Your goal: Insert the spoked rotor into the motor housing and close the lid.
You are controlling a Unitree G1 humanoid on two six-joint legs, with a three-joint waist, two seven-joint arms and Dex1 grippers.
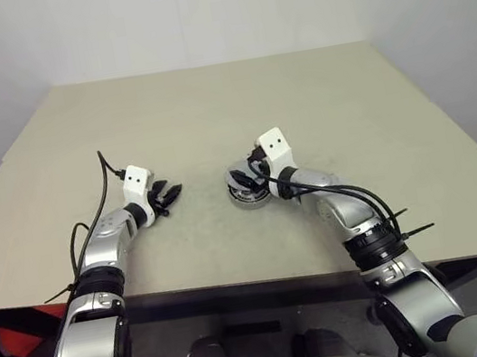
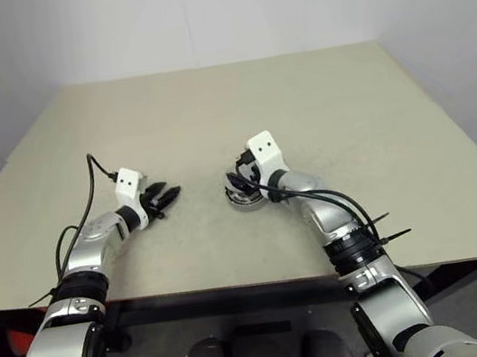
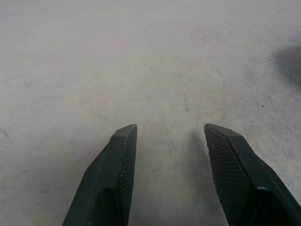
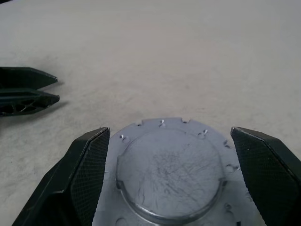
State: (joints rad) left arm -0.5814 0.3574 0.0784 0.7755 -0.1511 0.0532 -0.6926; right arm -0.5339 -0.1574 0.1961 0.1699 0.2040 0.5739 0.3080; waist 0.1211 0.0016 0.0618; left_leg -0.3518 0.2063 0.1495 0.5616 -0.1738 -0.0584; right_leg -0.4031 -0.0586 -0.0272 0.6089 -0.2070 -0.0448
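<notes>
The left gripper (image 1: pixel 170 193) hovers at nine o'clock of the motor housing (image 1: pixel 245 190), fingers parted and empty over bare table (image 1: pixel 207 101). At centre the lid (image 4: pixel 169 172) sits on the housing, with the right gripper (image 4: pixel 171 174) spread wide around it — pads apart from the rim. Risk: a lopsided squeeze could tilt the lid or slide the housing.

No readable text, no labels or numbers anywhere (lid (image 4: pixel 169 174) face scratched, unmarked)
</notes>
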